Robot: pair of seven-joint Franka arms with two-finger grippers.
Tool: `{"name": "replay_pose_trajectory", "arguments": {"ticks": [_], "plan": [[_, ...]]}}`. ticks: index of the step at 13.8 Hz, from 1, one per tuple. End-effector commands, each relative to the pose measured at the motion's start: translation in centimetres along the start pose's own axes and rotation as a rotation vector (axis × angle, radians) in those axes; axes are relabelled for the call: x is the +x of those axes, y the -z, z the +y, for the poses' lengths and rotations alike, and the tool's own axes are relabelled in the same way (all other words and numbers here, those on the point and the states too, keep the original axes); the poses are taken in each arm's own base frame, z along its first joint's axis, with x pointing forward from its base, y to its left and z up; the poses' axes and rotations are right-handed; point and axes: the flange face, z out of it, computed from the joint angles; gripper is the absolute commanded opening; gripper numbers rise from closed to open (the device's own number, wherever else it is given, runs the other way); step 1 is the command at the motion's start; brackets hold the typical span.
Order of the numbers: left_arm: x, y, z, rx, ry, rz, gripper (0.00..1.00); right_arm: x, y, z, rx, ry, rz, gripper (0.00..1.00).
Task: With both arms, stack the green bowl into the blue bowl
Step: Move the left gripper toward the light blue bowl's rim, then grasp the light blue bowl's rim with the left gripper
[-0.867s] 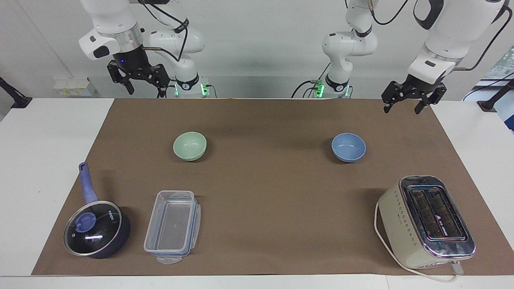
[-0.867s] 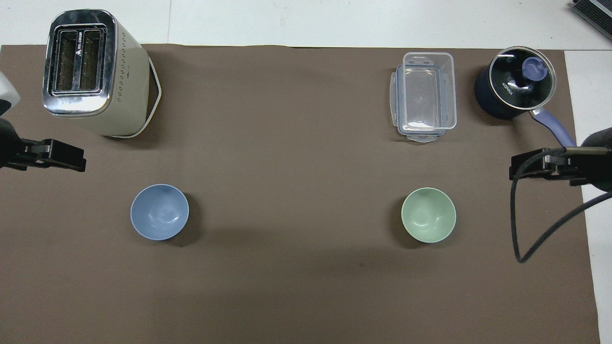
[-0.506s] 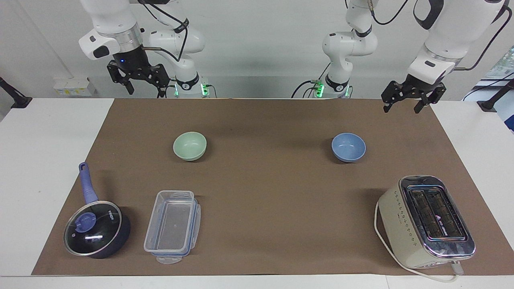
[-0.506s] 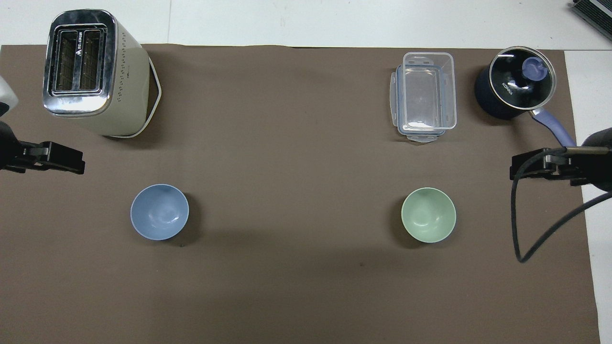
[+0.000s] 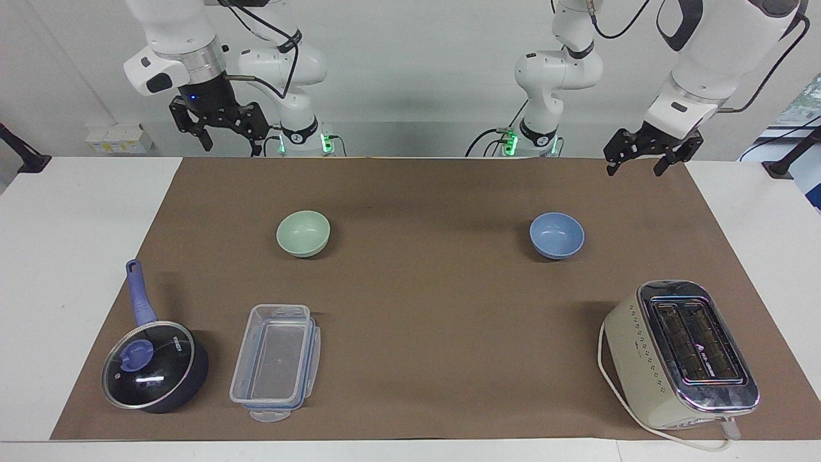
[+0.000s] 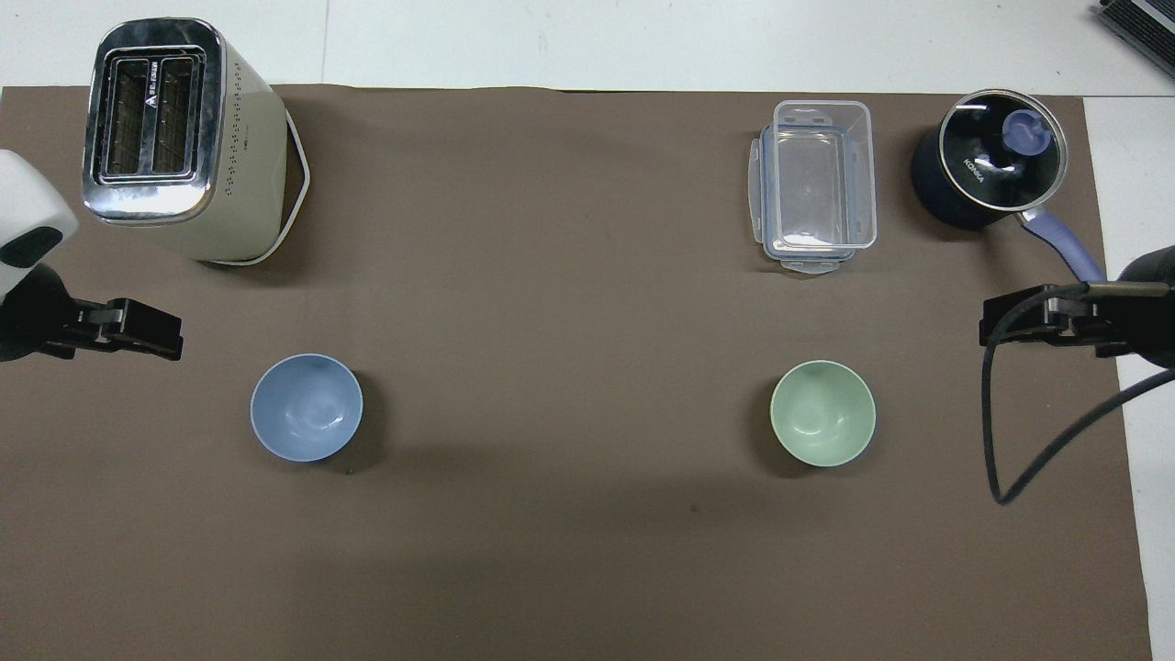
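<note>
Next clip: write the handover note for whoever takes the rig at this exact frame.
Left gripper: open, empty, raised over the mat's left side.
Right gripper: open, empty, raised by its own base.
Green bowl: upright on the mat, toward the right arm's end.
Blue bowl: upright, toward the left arm's end, apart from the green one.
Done: nothing yet.
Left: grasp, bring together, stack green into blue.

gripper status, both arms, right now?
Left tool: open, empty, raised above the brown mat's left side.
Right tool: open, empty, raised near its own base.
</note>
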Motion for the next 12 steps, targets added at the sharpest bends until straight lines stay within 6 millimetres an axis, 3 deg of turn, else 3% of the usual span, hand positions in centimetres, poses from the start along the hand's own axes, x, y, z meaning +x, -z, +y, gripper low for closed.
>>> {"name": "replay_pose_trajectory", "arguments": {"ticks": [1, 8, 12], "plan": [[-1.4, -2.8, -1.4, 0.018, 0.028, 0.012, 1.0, -0.5, 0.1, 0.4, 0.022, -0.005, -0.006, 1.0], [-2.0, -9.4, -1.4, 0.004, 0.034, 0.01, 1.0, -0.4, 0.1, 0.4, 0.026, -0.005, -0.005, 1.0], [-2.4, -14.1, -0.5, -0.001, 0.02, -0.002, 1.0, -0.4, 0.1, 0.4, 0.025, -0.009, -0.007, 1.0]]}}
